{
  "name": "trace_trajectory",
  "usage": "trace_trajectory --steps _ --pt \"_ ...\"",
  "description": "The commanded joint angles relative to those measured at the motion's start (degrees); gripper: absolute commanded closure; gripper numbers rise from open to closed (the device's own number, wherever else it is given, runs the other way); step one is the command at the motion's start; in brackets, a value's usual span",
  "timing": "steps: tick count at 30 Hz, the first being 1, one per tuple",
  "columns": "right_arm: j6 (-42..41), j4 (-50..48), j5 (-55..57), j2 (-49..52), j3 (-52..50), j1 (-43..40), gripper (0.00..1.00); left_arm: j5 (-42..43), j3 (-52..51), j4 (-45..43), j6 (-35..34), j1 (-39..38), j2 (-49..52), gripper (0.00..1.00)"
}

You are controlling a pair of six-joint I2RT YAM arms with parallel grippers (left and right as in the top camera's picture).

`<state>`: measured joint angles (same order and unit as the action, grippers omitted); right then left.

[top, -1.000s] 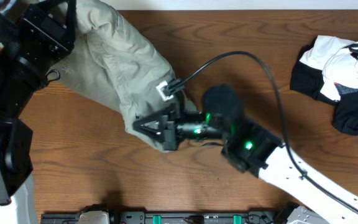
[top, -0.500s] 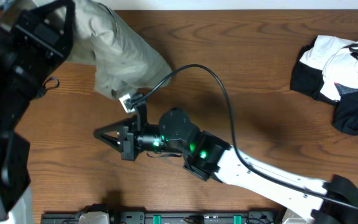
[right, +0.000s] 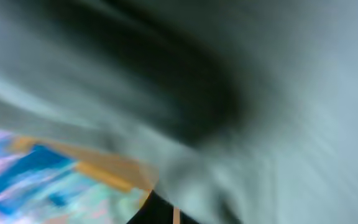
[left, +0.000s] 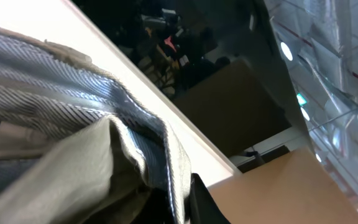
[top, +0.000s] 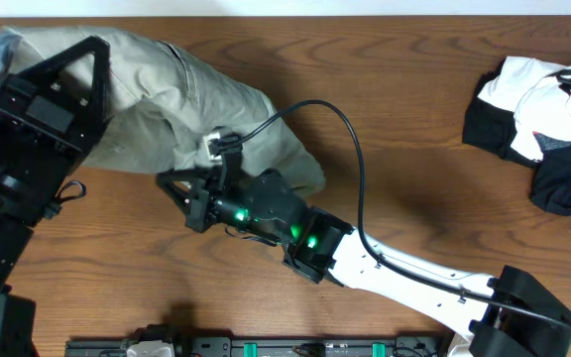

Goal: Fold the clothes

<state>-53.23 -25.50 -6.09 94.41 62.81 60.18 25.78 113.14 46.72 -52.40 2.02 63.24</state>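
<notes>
Overhead: khaki garment (top: 171,94) hangs above the far-left corner of the counter (top: 395,89). My left claw (top: 89,50) is clamped on its upper end. My right claw (top: 171,188) is closed at its near edge; whether it grips the cloth, I cannot tell.

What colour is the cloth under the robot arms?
Plain khaki garment; the overhead view shows it best.

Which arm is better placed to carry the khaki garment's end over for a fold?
Probably left: the left gripper is shut on the clothes near their top edge. The right gripper is shut beside the lower edge, hold unclear.
</notes>
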Motion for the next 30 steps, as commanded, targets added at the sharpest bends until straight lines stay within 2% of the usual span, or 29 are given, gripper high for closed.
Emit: trace_trajectory --steps 1,5,12,22,27,30 --pt "0.55 6.01 9.57 0.94 0.24 -3.45 0.96 1.64 1.62 -0.96 -0.87 -0.24 -1.42 0.94" --pt "0.66 12.57 9.6 1.18 0.24 -8.07 0.99 1.07 1.99 -1.4 0.61 -0.22 -3.32 0.94" --pt "5.77 19.17 7.96 1.07 0.24 -15.82 0.97 -2.47 2.67 -0.55 3.06 -0.22 -5.51 0.94" --pt "8.9 21.94 -1.03 1.01 0.24 -25.18 0.95 2.23 2.75 3.02 3.93 -0.24 -7.04 0.94" --pt "10.38 25.35 -2.32 -0.31 0.24 -29.31 0.94 -0.87 2.75 4.17 5.68 -0.22 -6.12 0.94" --pt "10.69 30.38 -2.36 -2.25 0.24 -33.18 0.94 -5.73 2.75 4.17 7.72 -0.22 -4.9 0.94"
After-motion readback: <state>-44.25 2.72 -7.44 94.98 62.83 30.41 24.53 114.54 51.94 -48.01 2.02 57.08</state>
